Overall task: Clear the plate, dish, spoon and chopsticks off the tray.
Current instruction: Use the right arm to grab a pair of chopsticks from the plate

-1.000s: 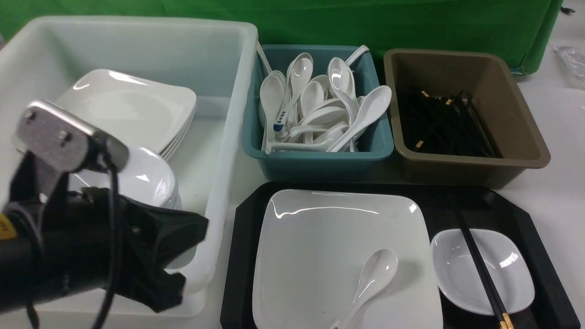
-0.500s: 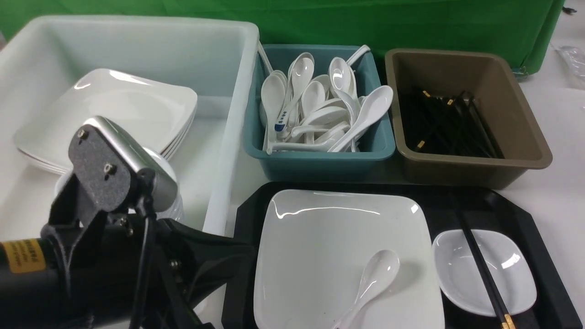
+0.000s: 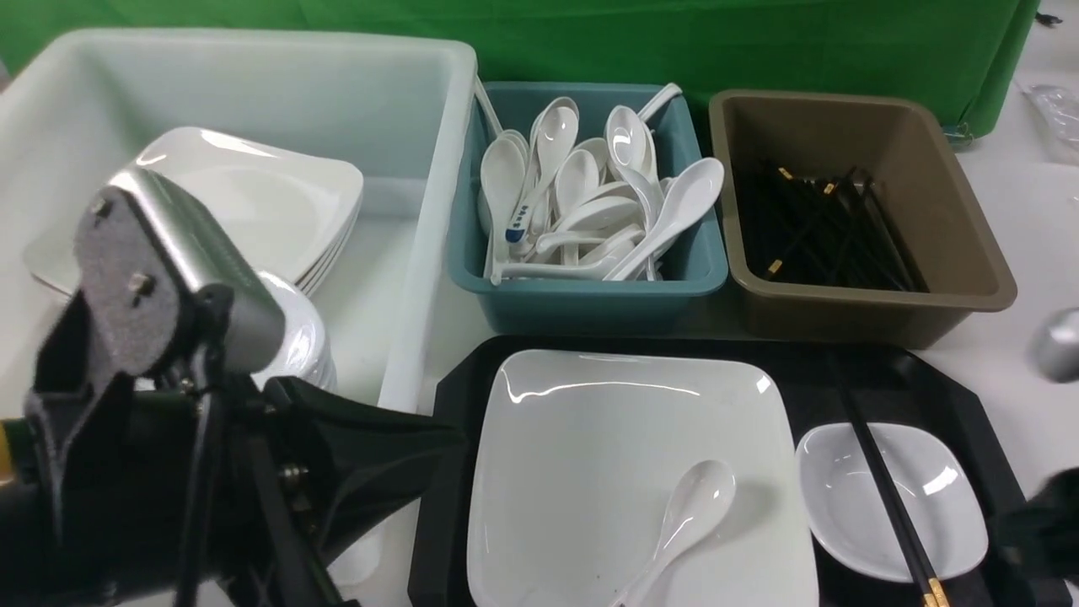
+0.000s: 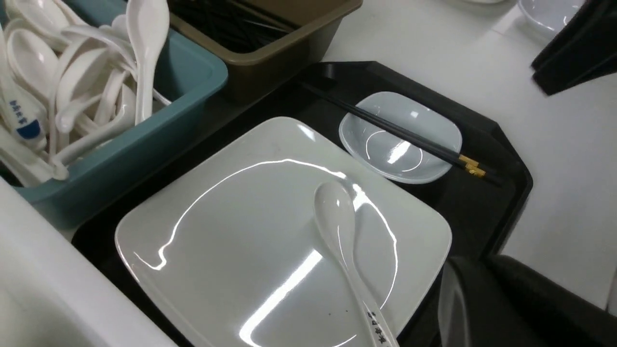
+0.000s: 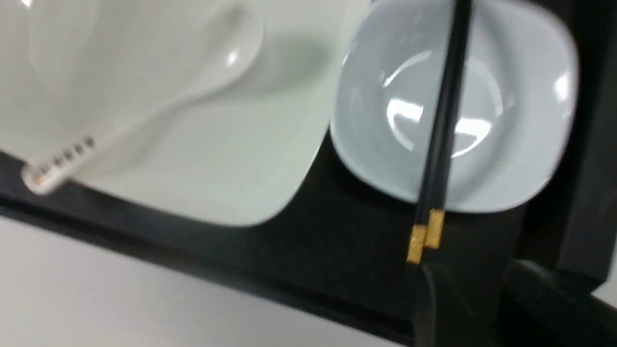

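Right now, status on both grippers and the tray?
Left gripper shut, empty. Right gripper near the chopsticks, not holding them. Chopsticks lie across the dish; spoon on plate.

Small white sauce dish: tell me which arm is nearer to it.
Right. The right arm is just right of the sauce dish; the left arm is well to its left, beyond the large square plate.

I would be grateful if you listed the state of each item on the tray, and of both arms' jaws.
Plate: upright, bearing the spoon.
Spoon: lying bowl-up.
Dish: upright, under the chopsticks.
Chopsticks: paired, lying across the dish.
Left jaws: shut, empty.
Right jaws: slightly apart, empty.
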Controlling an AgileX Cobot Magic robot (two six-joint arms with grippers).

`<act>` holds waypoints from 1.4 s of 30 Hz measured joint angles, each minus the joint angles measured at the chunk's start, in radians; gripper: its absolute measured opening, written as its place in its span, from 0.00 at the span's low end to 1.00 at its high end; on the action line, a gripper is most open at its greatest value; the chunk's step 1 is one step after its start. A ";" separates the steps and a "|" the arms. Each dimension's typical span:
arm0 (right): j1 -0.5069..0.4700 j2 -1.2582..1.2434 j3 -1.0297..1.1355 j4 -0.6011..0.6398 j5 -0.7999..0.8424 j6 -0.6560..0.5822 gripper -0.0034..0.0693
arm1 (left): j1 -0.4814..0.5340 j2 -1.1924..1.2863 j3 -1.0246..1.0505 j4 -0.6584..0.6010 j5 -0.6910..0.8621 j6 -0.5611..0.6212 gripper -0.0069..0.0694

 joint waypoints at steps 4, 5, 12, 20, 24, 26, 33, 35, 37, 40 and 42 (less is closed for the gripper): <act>0.008 0.207 -0.020 -0.022 -0.060 -0.005 0.50 | 0.000 -0.044 0.000 0.000 0.010 0.001 0.11; 0.008 0.251 -0.024 -0.035 -0.087 0.003 0.53 | 0.000 -0.054 0.000 0.000 0.013 0.001 0.11; 0.008 0.494 -0.083 -0.076 -0.208 0.049 0.58 | 0.000 -0.080 -0.001 0.001 0.055 0.001 0.11; 0.008 0.646 -0.158 -0.135 -0.247 0.110 0.58 | 0.000 -0.080 -0.001 0.011 0.088 0.001 0.11; 0.008 0.670 -0.167 -0.138 -0.252 0.115 0.58 | 0.000 -0.080 -0.001 0.013 0.097 0.002 0.11; 0.008 0.679 -0.167 -0.138 -0.252 0.118 0.58 | 0.000 -0.080 -0.001 0.014 0.107 0.002 0.11; 0.008 0.687 -0.168 -0.138 -0.238 0.090 0.27 | 0.000 -0.080 -0.001 0.016 0.115 0.004 0.11; 0.008 0.686 -0.168 -0.138 -0.231 0.068 0.21 | 0.000 -0.080 -0.001 0.016 0.115 0.004 0.11; 0.008 0.682 -0.169 -0.139 -0.214 0.044 0.21 | 0.000 -0.080 -0.001 0.016 0.115 0.004 0.11; 0.012 0.612 -0.169 -0.139 -0.158 -0.013 0.21 | 0.000 -0.080 -0.001 0.017 0.110 0.004 0.11; 0.020 0.532 -0.171 -0.121 -0.144 -0.048 0.21 | 0.000 -0.080 -0.001 0.017 0.072 0.004 0.11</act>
